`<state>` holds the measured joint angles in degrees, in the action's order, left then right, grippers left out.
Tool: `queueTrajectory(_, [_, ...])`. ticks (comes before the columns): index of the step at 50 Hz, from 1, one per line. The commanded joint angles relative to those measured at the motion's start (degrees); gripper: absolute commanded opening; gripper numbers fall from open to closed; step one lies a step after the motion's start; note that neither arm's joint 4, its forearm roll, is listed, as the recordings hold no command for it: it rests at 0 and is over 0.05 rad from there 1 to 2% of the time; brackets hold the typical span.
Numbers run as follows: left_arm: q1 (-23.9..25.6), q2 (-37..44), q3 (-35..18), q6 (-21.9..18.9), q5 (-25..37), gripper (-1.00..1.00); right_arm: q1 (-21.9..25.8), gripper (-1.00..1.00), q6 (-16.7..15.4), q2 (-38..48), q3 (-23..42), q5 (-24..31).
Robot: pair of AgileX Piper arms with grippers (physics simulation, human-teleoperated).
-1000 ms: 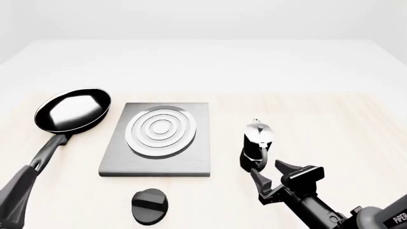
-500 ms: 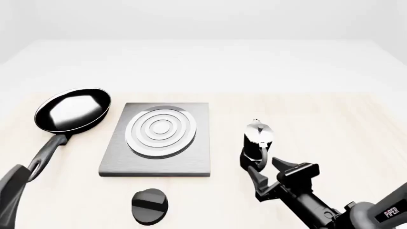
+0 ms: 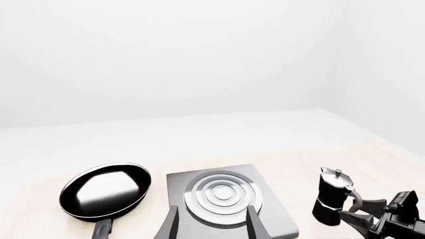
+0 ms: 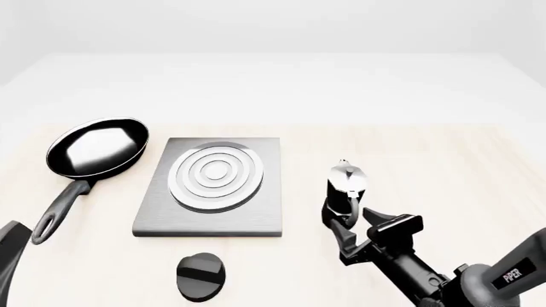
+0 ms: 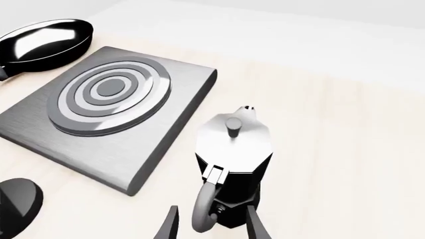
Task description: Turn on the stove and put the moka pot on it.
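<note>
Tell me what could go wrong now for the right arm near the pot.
The right gripper is open, its fingers on either side of the curved handle of the small black and silver moka pot. Closing off-centre might tip the upright pot. The round black ridged knob looks untouched, so the burner may be off.

No real room here — a simulated test bench dressed as a kitchen. A pale wood table (image 4: 477, 166) runs out to blank white walls (image 4: 273, 25) with no seams or fittings. What says kitchen is the cookware: a stove (image 4: 213, 185) at the centre, its knob (image 4: 201, 276) loose on the table at 6 o'clock from it, a pan (image 4: 96, 148) at 10 o'clock, a moka pot (image 4: 344, 185) at 3 o'clock. Everything looks smooth and evenly lit — rendered, not photographed. Two black arms, one lettered PIPER (image 4: 514, 274), mark it as a robot bench.
</note>
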<state>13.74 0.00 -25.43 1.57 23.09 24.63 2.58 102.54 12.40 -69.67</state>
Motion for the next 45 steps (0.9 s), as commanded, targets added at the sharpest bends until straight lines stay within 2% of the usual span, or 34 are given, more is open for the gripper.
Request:
queueTrajectory(1, [1.17, 0.0, -1.22, 0.04, 1.06, 1.0, 0.19, 1.0, -0.3, 0.93, 0.98, 0.06])
queueTrajectory(31, [2.84, 0.0, -3.17, -0.3, 2.75, 1.0, 0.13, 1.0, 1.47, 5.09, 3.71, 0.35])
queueTrajectory(32, [2.88, 0.0, -3.21, -0.29, 2.81, 1.0, 0.07, -1.0, 1.4, 5.02, 3.68, 0.33])
queueTrajectory(45, [2.8, 0.0, -0.87, -0.42, 0.75, 1.0, -0.77, -1.0, 2.76, -1.24, 2.26, 3.01])
